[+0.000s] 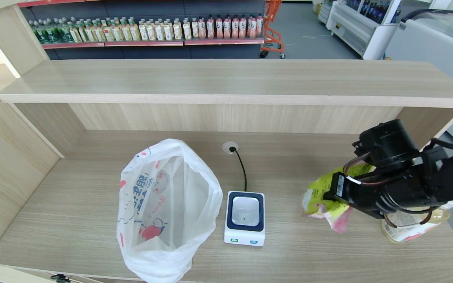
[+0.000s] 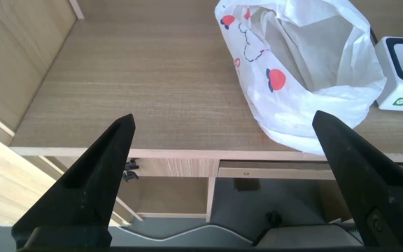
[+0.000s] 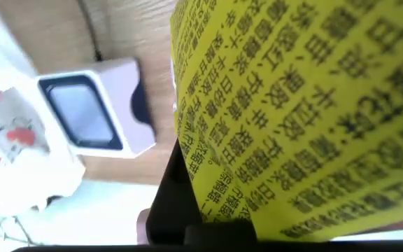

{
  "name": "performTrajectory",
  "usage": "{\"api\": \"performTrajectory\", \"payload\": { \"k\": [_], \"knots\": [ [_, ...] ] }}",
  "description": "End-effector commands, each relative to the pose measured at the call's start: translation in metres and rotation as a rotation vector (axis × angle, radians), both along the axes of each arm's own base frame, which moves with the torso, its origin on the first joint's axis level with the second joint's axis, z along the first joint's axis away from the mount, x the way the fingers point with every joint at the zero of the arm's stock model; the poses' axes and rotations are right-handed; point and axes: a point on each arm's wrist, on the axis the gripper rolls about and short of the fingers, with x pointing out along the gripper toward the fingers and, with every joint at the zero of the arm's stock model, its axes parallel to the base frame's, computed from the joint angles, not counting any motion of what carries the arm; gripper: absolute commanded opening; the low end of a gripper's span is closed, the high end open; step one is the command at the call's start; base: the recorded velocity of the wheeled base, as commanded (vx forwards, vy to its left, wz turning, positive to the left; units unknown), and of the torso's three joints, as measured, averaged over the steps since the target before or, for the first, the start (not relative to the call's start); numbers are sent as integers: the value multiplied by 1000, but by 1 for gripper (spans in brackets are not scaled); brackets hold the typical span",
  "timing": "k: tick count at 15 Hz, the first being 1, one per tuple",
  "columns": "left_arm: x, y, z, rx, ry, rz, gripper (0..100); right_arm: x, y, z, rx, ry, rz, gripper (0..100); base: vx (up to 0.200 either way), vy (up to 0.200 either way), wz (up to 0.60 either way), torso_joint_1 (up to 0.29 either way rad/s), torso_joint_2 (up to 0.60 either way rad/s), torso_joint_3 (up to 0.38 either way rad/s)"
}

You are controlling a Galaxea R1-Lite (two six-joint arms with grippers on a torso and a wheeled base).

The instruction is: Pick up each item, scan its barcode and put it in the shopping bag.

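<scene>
My right gripper [image 1: 330,194] is shut on a yellow-green snack packet [image 1: 321,194] with a pink lower edge, held just above the counter to the right of the scanner [image 1: 245,223]. The packet's printed yellow face [image 3: 313,112] is close before the right wrist camera, with the scanner [image 3: 93,115] beyond it. The white shopping bag [image 1: 163,208] with red and blue print stands open, left of the scanner. My left gripper [image 2: 222,182] is open and holds nothing, hanging off the counter's front edge near the bag [image 2: 306,70].
A bottle of pale drink [image 1: 411,228] lies on the counter under my right arm, near the right edge. The scanner's black cable [image 1: 242,169] runs back to a hole in the counter. A raised wooden ledge [image 1: 226,82] walls the back and sides.
</scene>
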Motion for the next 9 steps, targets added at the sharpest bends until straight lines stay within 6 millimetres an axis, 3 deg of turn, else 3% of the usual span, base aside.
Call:
{"api": "performTrajectory", "payload": {
  "k": [1,2,3,5,9],
  "knots": [
    [0,0,0,0,-1,0,100,-41,-14,42,67,-159,222,0,0,0,0,0,0,0],
    [0,0,0,0,-1,0,100,-45,-16,46,84,-176,266,0,0,0,0,0,0,0],
    [0,0,0,0,-1,-2,100,-56,-26,52,111,-229,433,0,0,0,0,0,0,0],
    [0,0,0,0,-1,0,100,-62,-39,47,122,-288,627,0,0,0,0,0,0,0],
    [0,0,0,0,-1,0,100,-62,-77,9,8,-609,1081,0,0,0,0,0,0,0]
  ]
}}
